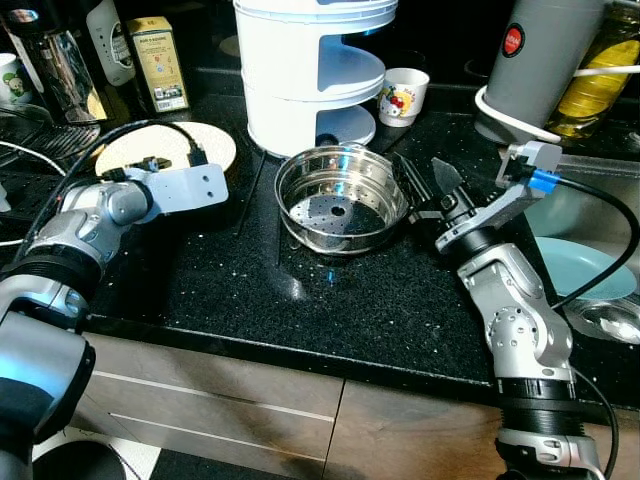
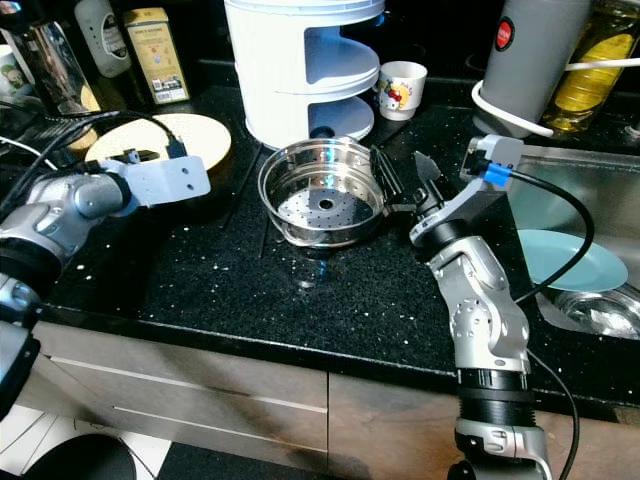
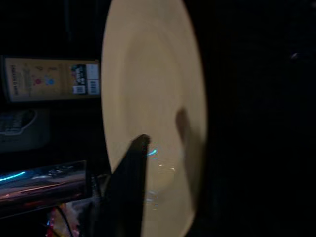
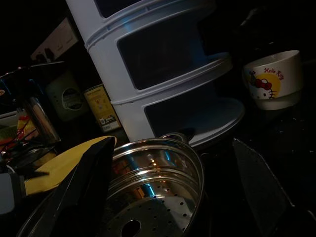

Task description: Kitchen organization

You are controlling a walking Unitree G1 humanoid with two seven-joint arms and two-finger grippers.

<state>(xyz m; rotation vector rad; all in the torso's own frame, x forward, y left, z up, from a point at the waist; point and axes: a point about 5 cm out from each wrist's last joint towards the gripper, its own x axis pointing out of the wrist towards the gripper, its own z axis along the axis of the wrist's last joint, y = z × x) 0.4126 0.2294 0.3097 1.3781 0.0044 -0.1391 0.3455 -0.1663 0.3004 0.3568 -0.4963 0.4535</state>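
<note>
A: Where is the steamer basket [image 1: 340, 208]?

B: It sits upright on the black speckled desk [image 1: 300, 300], just in front of the white tiered rack [image 1: 305, 70]. It is shiny steel with a perforated bottom and a larger hole in the middle.

A: And the right hand [image 1: 428, 190]?

B: It is just beside the basket's right rim, fingers spread apart. One black finger lies close along the rim and the other points away toward the sink side. In the right wrist view the two fingers [image 4: 81, 192] frame the basket [image 4: 148, 192], with nothing between them. I cannot tell whether the nearer finger touches the rim.

A: The left hand?

B: The left arm reaches across the left part of the desk toward a pale yellow plate [image 1: 165, 148]. In the left wrist view one dark finger [image 3: 126, 192] lies over the plate [image 3: 153, 98]; I cannot tell whether that hand is open or closed.

A: What else is around?

B: A small white cup [image 1: 403, 96] with a cartoon print stands to the right of the rack. A yellow box [image 1: 160, 62] stands behind the plate. At the right there is a grey cylinder [image 1: 545, 60] with a red button, and a light blue plate [image 1: 580, 268] lies in the sink
</note>
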